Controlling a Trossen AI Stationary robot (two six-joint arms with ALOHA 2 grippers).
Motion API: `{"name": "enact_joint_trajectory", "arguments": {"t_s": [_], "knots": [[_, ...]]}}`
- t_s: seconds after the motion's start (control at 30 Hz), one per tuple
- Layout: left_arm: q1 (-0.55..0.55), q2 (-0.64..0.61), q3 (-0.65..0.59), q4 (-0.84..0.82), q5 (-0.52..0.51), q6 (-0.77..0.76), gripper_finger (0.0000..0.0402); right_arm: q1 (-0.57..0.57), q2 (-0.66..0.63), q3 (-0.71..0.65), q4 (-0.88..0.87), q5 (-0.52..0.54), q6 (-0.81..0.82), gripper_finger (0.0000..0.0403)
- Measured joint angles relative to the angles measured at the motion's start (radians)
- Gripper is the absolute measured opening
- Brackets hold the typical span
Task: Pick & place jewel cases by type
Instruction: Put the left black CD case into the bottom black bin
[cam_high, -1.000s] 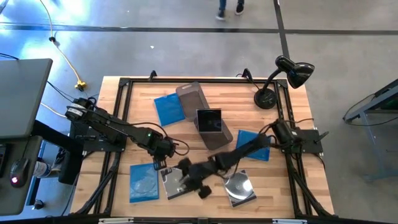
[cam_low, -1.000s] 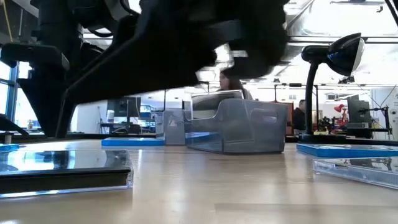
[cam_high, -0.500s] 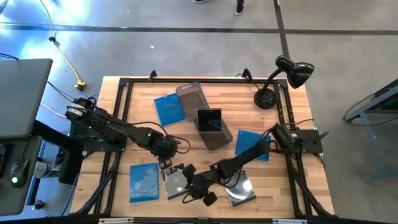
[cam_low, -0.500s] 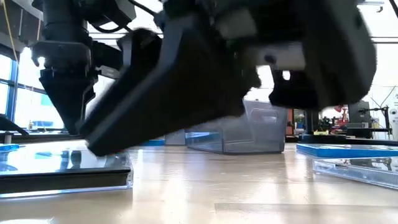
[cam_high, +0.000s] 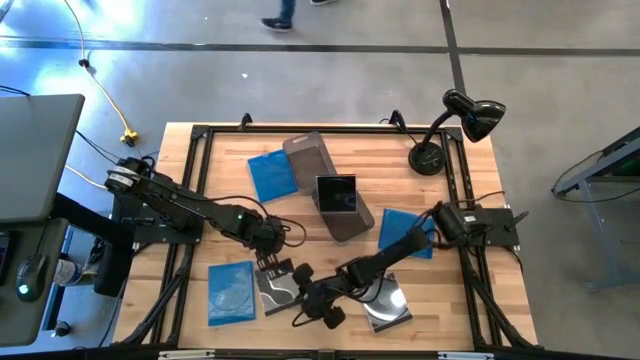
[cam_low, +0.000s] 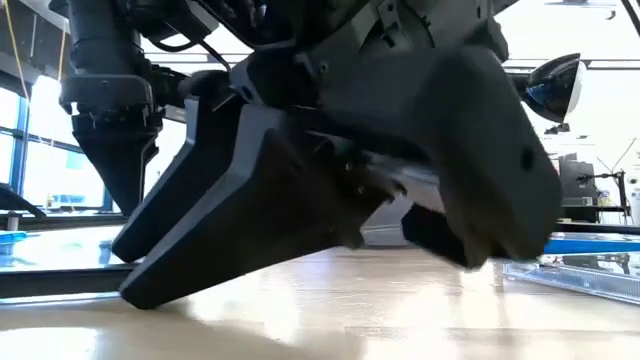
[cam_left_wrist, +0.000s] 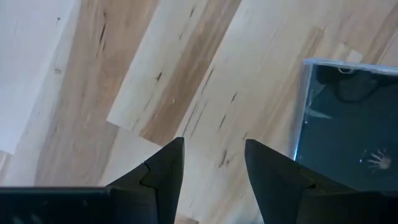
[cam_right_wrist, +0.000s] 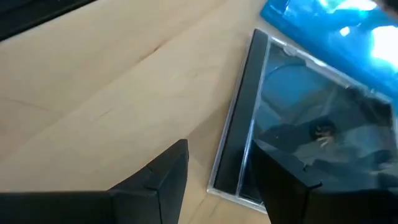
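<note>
A dark jewel case (cam_high: 275, 292) (cam_right_wrist: 305, 124) lies flat near the table's front edge, with a blue jewel case (cam_high: 230, 292) to its left and a silver-faced one (cam_high: 386, 303) to its right. My right gripper (cam_high: 300, 298) (cam_right_wrist: 217, 177) is open and low at the dark case's right side. One finger stands over bare wood, the other over the case's corner beside its black spine (cam_right_wrist: 235, 149). Just beyond the case, my left gripper (cam_high: 270, 264) (cam_left_wrist: 214, 165) points down, open, with bare wood between its fingers. Two more blue cases (cam_high: 270, 175) (cam_high: 405, 232) lie farther back. My right gripper comes in slanting down from the table's right. One finger (cam_right_wrist: 292, 180) covers the dark case's near corner, and I cannot tell whether it touches the case. My left gripper touches nothing.
Two smoky-grey tubs (cam_high: 308, 158) (cam_high: 350, 218) lie in the middle of the table, one with a dark case (cam_high: 337, 193) in it. A black desk lamp (cam_high: 432, 150) stands at the far right. A black frame rail (cam_high: 200, 180) runs around the table.
My right gripper has sunk toward the table, coming down at the dark case's right side, still open. My left gripper has tipped a little in place. The dark case has shifted slightly left and back.
</note>
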Motion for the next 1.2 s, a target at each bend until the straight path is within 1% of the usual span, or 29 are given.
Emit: {"name": "enact_joint_trajectory", "arguments": {"t_s": [0.1,0.23,0.3,0.33,0.47,0.57,0.7,0.8,0.87,0.93,0.97,1.03,1.07,1.1,1.13,1.2], "knots": [[0.0,0.0,0.0,-0.002,0.001,0.013,0.0168,-0.01,-0.001,-0.001,0.005,0.042,-0.02,0.0172],[0.0,0.0,0.0,-0.004,0.039,0.015,0.0168,-0.039,-0.019,-0.002,-0.042,0.135,-0.047,0.0172],[0.0,0.0,0.0,-0.003,0.054,0.014,0.0168,-0.058,-0.019,-0.002,-0.064,0.149,-0.061,0.0172],[0.0,0.0,0.0,-0.001,0.06,0.013,0.0168,-0.065,-0.02,-0.001,-0.078,0.177,-0.063,0.0172],[0.0,0.0,0.0,0.004,0.08,-0.009,0.0168,-0.102,-0.026,0.002,-0.159,0.191,-0.058,0.0172],[0.0,0.0,0.0,0.005,0.099,-0.018,0.0168,-0.12,-0.035,0.001,-0.201,0.248,-0.067,0.0172],[0.0,0.0,0.0,0.004,0.102,-0.07,0.0168,-0.129,-0.07,-0.002,-0.31,0.331,-0.088,0.0172],[0.0,0.0,0.0,0.002,0.102,-0.126,0.0168,-0.126,-0.117,-0.006,-0.437,0.39,-0.055,0.0172],[0.0,0.0,0.0,-0.002,0.102,-0.193,0.0168,-0.124,-0.158,-0.007,-0.512,0.398,0.025,0.0172],[0.0,0.0,0.0,-0.01,0.102,-0.24,0.0168,-0.12,-0.195,-0.005,-0.558,0.372,0.174,0.0172],[0.0,0.0,0.0,-0.011,0.102,-0.25,0.0168,-0.118,-0.206,-0.004,-0.563,0.33,0.267,0.0172],[0.0,0.0,0.0,-0.021,0.114,-0.268,0.0168,-0.118,-0.207,-0.004,-0.542,0.207,0.44,0.0172],[0.0,0.003,0.0,-0.039,0.124,-0.273,0.0168,-0.114,-0.205,-0.005,-0.522,0.156,0.502,0.0172],[0.002,0.004,0.0,-0.068,0.126,-0.275,0.0168,-0.11,-0.205,-0.006,-0.501,0.129,0.553,0.0172],[0.009,0.006,0.0,-0.106,0.121,-0.277,0.0168,-0.102,-0.204,-0.006,-0.478,0.127,0.603,0.0172],[0.022,0.006,-0.002,-0.18,0.116,-0.292,0.0168,-0.085,-0.2,-0.004,-0.446,0.161,0.678,0.0172]]}}
